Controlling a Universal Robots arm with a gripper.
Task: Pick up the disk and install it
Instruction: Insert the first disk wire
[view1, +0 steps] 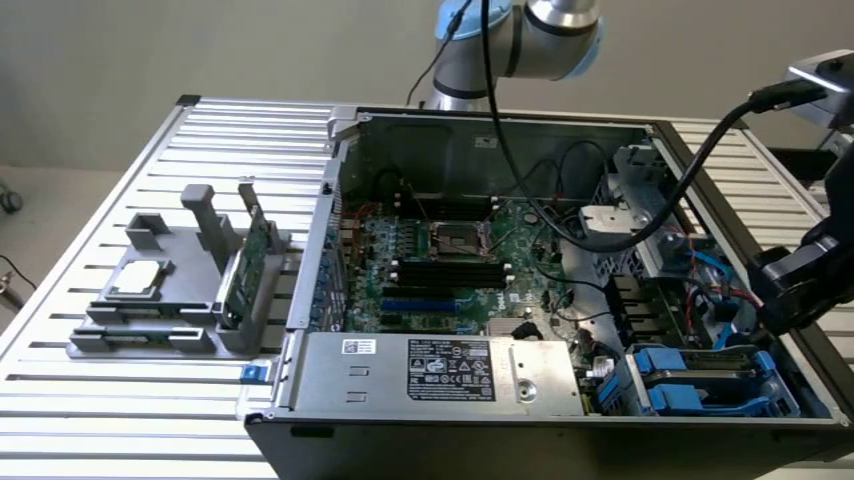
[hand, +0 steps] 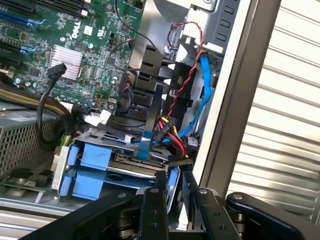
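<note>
The disk (view1: 701, 368) lies in the drive bay at the near corner of the open computer case, on the exterior view's right. It is a grey drive framed by a blue plastic carrier (hand: 95, 156). In the wrist view the disk (hand: 134, 164) sits just beyond my two black fingers (hand: 152, 200), level in its bay. My gripper (view1: 785, 300) hangs over the case's side wall, a little above the bay and apart from the disk. The gripper (hand: 173, 176) has a narrow gap between its fingers and nothing clamped there.
Red, blue and black cables (hand: 192, 75) run down beside the bay. The case wall (hand: 235, 100) stands close to my fingers. The motherboard (view1: 441, 250) and the power supply (view1: 441, 370) fill the case. A grey fixture (view1: 160, 300) on the slatted table holds a silver chip and a green card.
</note>
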